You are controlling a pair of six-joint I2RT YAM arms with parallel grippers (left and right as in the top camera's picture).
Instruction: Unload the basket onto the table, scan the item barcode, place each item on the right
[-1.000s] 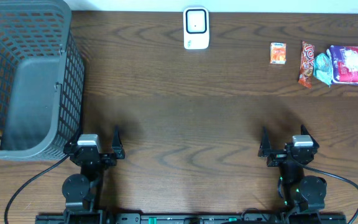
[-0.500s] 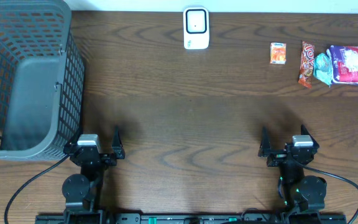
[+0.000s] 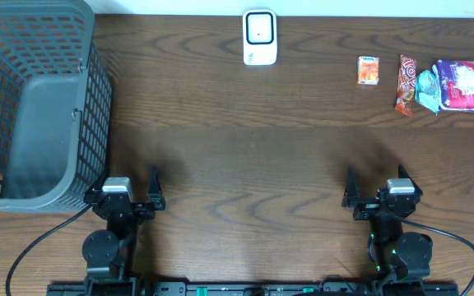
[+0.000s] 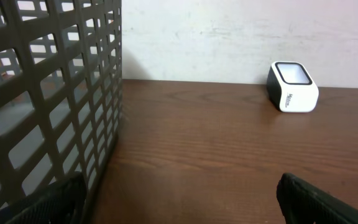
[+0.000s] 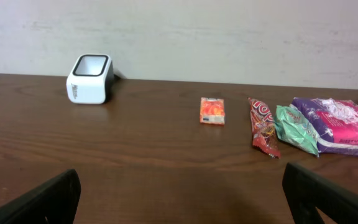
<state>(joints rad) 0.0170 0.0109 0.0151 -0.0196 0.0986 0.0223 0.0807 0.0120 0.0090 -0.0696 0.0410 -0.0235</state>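
A white barcode scanner (image 3: 259,37) with a black window stands at the table's far edge, also visible as the scanner (image 4: 293,87) and the scanner (image 5: 90,78). Four items lie at the far right: a small orange box (image 3: 369,70), a red snack bar wrapper (image 3: 406,85), a teal packet (image 3: 427,92) and a purple-pink pack (image 3: 463,85). My left gripper (image 3: 127,187) and right gripper (image 3: 376,184) rest near the front edge, both open and empty, far from the items.
A large grey mesh basket (image 3: 31,107) fills the left side, right beside my left gripper, its wall (image 4: 48,99) close in the left wrist view. The dark wooden table (image 3: 245,140) runs back to a pale wall.
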